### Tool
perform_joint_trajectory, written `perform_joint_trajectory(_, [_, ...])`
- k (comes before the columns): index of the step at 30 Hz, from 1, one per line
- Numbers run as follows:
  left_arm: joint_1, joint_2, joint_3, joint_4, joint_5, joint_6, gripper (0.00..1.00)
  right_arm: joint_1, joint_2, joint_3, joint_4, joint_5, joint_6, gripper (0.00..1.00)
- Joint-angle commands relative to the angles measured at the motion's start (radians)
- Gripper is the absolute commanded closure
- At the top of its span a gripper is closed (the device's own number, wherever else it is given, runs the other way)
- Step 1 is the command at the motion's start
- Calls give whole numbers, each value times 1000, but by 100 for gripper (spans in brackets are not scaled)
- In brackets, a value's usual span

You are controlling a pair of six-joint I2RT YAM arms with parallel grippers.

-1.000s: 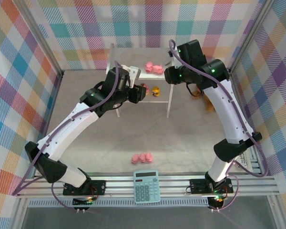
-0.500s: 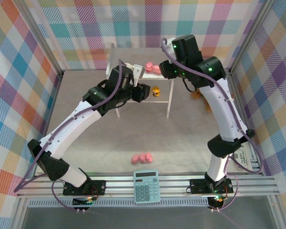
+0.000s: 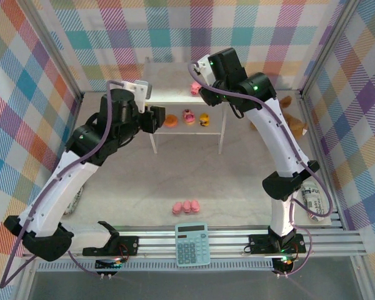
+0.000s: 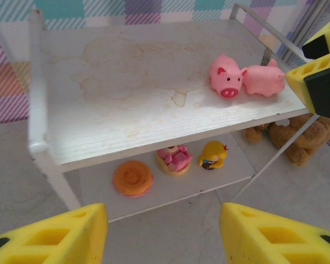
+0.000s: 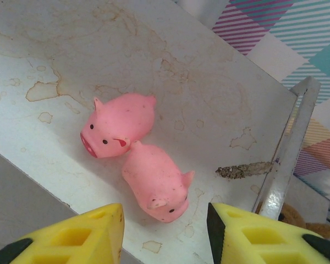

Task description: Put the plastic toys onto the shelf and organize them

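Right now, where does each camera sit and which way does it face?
Top external: above and behind the bases, looking down on the table, shelf and calculator; the left arm and right arm show.
Left wrist: in front of the shelf, facing its two boards; left fingers at the bottom.
Right wrist: above the shelf top, looking down; right fingers at the bottom.
Shared: both wrist views show the two pigs on the shelf top.

No legible text (calculator [image 3: 192, 244] keys too small)

Five pink pigs [image 3: 186, 207], one orange disc [image 4: 133, 177], one cupcake [image 4: 174, 159], one duck [image 4: 213, 155] — one shelf [image 4: 126, 82]
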Motion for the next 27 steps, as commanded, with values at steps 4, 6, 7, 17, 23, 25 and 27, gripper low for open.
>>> perform_joint_trajectory(4, [26,-49,-32,-47,-61,32,43,-2,36,53,2,1,-53,52])
perform_joint_trajectory(6, [32,-56,-39,-46,-61,33,43,-1,42,52,12,8,-60,52])
perform_joint_trajectory(7, [35,-59,-40,-47,-61,33,43,-1,44,52,15,9,-63,52])
perform_joint_trajectory(17, [53,-68,-47,-48,-60,40,42,0,71,53,30,24,-71,51])
perform_joint_trajectory(23, [62,-77,-59,-47,-60,44,42,-2,98,59,62,56,-74,51])
perform_joint_trajectory(25, [64,-82,-62,-48,-61,45,42,-1,106,63,72,72,-75,51])
perform_joint_trajectory(27, [67,-85,-64,-49,-64,50,42,-2,113,68,81,84,-76,50])
